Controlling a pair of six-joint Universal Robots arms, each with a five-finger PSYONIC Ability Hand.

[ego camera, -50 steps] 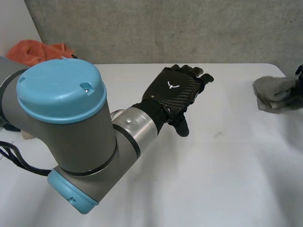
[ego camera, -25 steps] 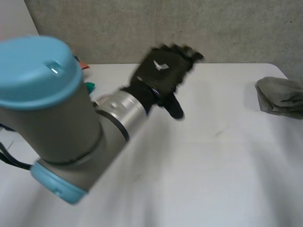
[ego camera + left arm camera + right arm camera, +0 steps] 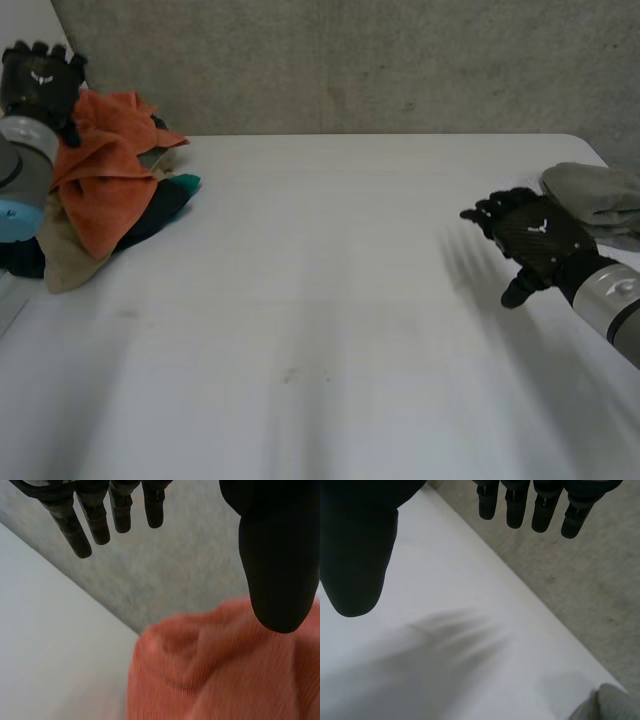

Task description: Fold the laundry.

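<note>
- The table (image 3: pixel 320 300) runs across the front, with a wall (image 3: pixel 350 60) behind its far edge.
- A pile of cloths (image 3: pixel 110 190) lies on the table's far left corner.
- The left hand (image 3: pixel 40 85) hangs over the far left side of the pile.
- A single cloth (image 3: pixel 595 195) lies at the table's far right edge, well apart from the pile.
- The right hand (image 3: pixel 530 240) is over the table just beside that cloth, on the side toward the pile.

Left hand (image 3: pixel 274 555): fingers are held straight and spread, nothing gripped. Orange towel (image 3: pixel 225 675): bunched, seen beneath the thumb. Grey concrete wall (image 3: pixel 175 570): seen behind.
</note>
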